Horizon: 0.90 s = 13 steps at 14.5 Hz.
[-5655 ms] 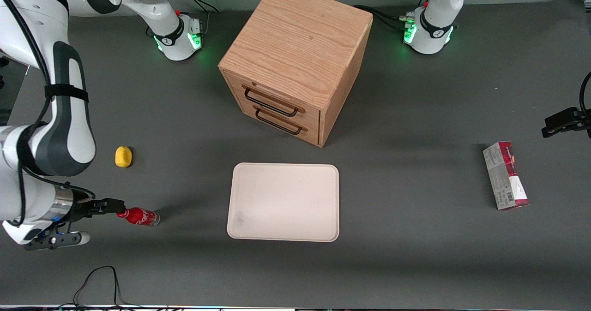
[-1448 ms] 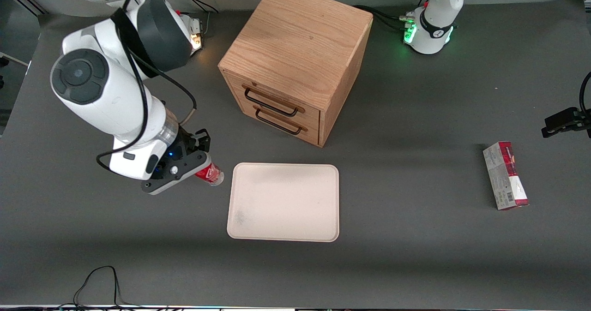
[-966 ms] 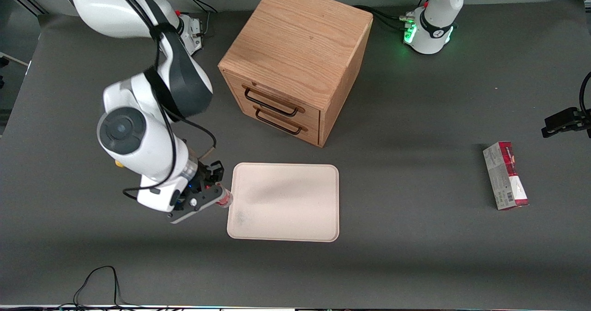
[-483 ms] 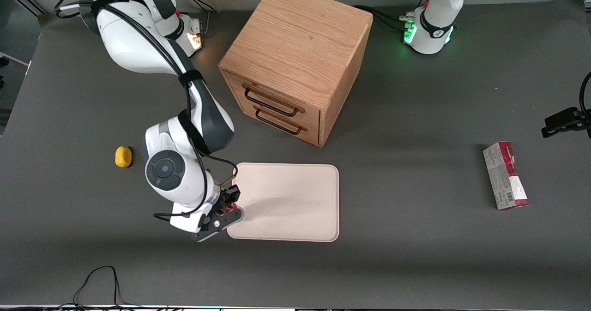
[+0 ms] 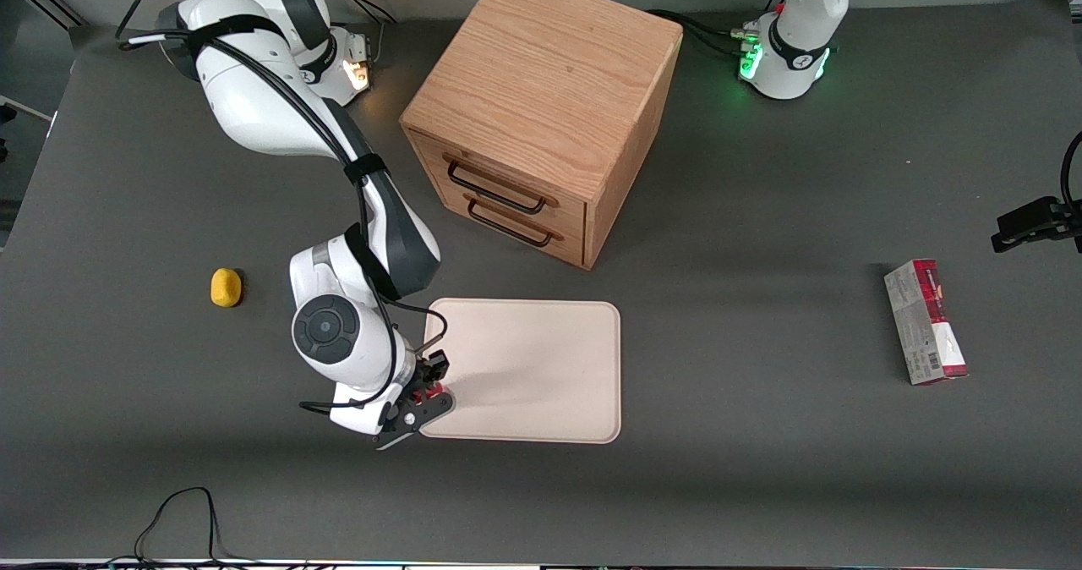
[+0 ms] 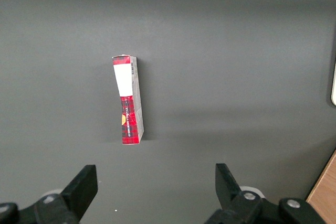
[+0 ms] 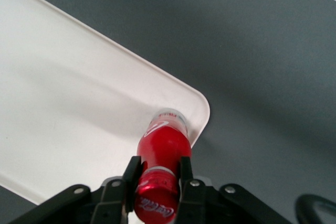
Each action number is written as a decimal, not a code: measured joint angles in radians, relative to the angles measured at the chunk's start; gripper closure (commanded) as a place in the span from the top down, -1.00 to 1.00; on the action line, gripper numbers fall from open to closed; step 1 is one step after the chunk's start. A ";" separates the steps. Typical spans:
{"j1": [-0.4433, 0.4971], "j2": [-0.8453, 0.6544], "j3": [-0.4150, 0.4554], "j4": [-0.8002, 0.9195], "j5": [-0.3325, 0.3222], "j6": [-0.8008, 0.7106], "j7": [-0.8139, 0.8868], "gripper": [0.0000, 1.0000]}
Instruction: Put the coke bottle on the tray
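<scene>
My right gripper (image 5: 428, 381) is shut on the neck of the small red coke bottle (image 7: 164, 148), just under its red cap. The bottle hangs upright over a corner of the cream-white tray (image 7: 68, 93), the corner nearest the front camera at the working arm's end. In the front view only a bit of red (image 5: 432, 392) shows between the fingers, above the tray (image 5: 541, 367). I cannot tell whether the clear base touches the tray.
A wooden two-drawer cabinet (image 5: 541, 113) stands farther from the front camera than the tray. A small yellow object (image 5: 226, 287) lies toward the working arm's end. A red-and-grey carton (image 5: 926, 320) lies toward the parked arm's end, also in the left wrist view (image 6: 128, 100).
The right arm picked the bottle off the table at its own end and carried it to the tray. In the last half second it moved slightly farther over the tray's corner.
</scene>
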 measured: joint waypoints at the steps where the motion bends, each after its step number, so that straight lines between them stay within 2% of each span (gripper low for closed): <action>1: 0.000 0.000 0.000 0.000 0.000 0.003 0.003 1.00; 7: 0.001 -0.020 0.000 0.011 0.000 0.001 0.020 1.00; 13: 0.000 -0.181 -0.004 0.017 -0.002 -0.204 0.024 1.00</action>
